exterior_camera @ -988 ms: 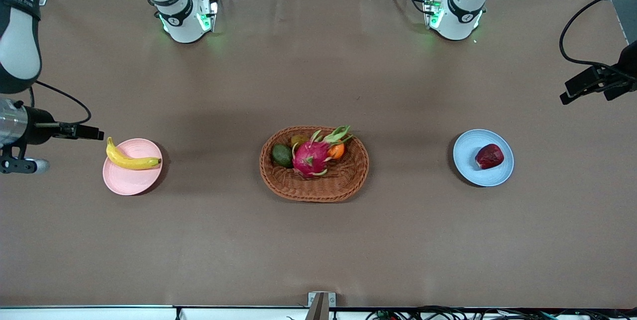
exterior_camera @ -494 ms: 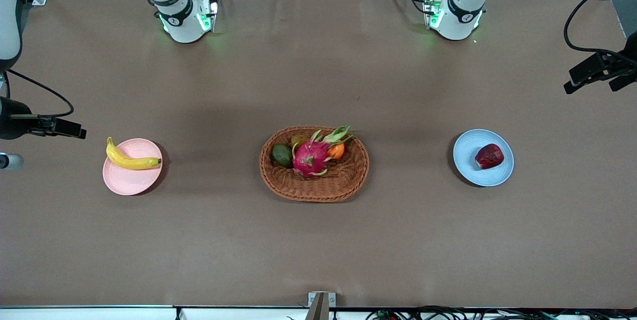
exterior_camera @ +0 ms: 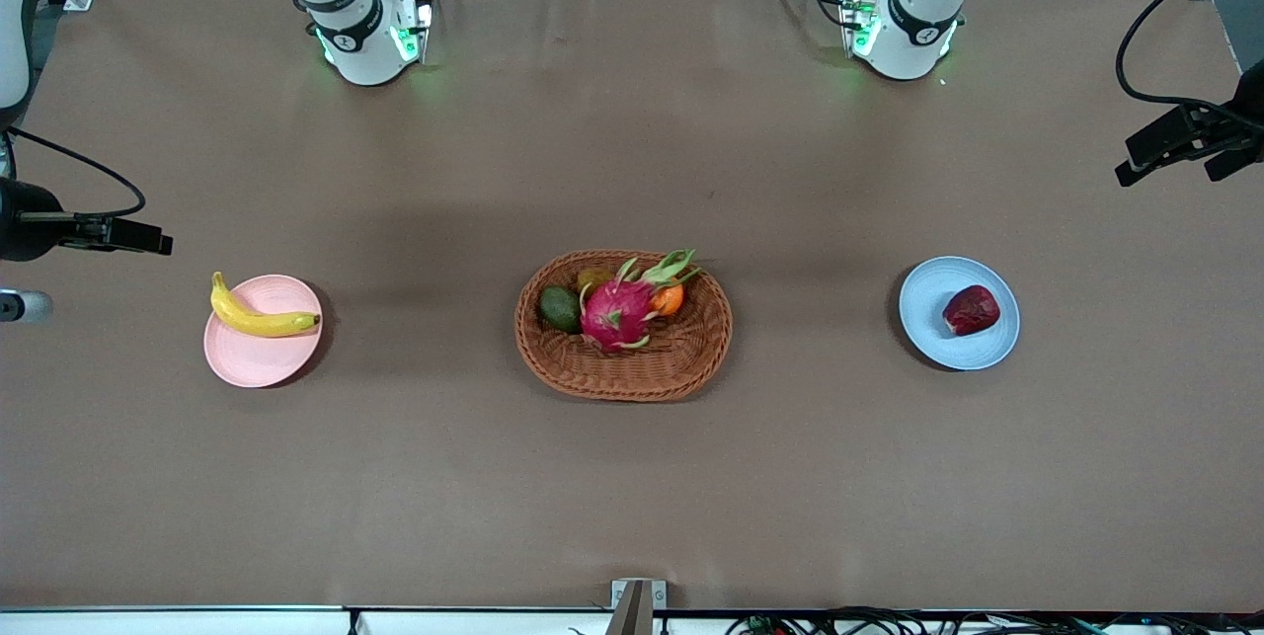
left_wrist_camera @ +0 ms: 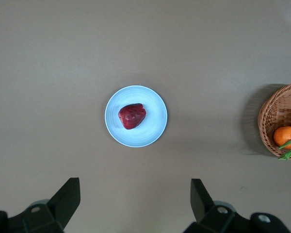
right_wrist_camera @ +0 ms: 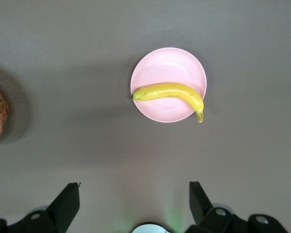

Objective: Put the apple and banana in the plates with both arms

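Note:
The yellow banana lies across the pale pink plate toward the right arm's end of the table. The dark red apple rests in the light blue plate toward the left arm's end. My right gripper hangs open and empty high over bare table beside the pink plate. My left gripper is likewise open and empty, high over bare table beside the blue plate. In the front view the wrist ends of both arms show at the frame's edges.
An oval wicker basket sits mid-table between the plates, holding a dragon fruit, an avocado and an orange. The arm bases stand along the table's edge farthest from the front camera.
The right arm's hand has pulled back from the pink plate toward the table's end and risen. The left arm's hand rose slightly. The fruit and plates have not moved.

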Available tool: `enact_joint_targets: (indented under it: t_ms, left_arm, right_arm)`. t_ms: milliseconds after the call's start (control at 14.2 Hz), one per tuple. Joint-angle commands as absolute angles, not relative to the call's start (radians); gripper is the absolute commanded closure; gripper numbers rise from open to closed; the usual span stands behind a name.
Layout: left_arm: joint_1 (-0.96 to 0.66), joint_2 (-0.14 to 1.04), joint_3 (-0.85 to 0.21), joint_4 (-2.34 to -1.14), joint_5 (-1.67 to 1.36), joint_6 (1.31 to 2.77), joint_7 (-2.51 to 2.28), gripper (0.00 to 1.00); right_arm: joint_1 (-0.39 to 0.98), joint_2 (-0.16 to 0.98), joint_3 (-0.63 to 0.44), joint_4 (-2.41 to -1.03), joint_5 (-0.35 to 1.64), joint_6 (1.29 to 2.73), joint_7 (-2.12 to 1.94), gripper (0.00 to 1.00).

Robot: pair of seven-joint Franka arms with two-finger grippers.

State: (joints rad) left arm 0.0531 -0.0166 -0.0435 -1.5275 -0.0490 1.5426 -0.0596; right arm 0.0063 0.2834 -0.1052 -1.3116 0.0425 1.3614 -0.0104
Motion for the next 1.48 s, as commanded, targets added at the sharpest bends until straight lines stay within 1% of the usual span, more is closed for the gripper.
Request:
enact_joint_targets:
  t_ms: [0,212,424,776,1412]
  left_arm:
    - [0.057,-0.043,-0.044,-1.554,-0.044,1.560,-0.037,0.00]
    - [0.057,-0.040,-0.043,-1.552,-0.044,1.574,-0.038,0.00]
    - [0.057,-0.040,-0.044,-1.554,-0.044,1.580,-0.038,0.00]
    - [0.054,-0.041,-0.046,-1.552,-0.044,1.588,-0.038,0.00]
    - [0.055,-0.041,-0.046,-1.554,-0.044,1.589,-0.038,0.00]
  right_arm:
    - [0.011,0.215,-0.103,-1.325,0.026,1.339,0.003,0.00]
    - [0.011,0.132,-0.103,-1.400,0.023,1.351,0.003,0.00]
    - [0.015,0.081,-0.098,-1.430,-0.009,1.354,0.003,0.00]
    - [0.008,-0.029,-0.098,-1.535,-0.009,1.378,0.005,0.00]
    - [0.012,-0.095,-0.098,-1.565,0.002,1.367,0.005,0.00]
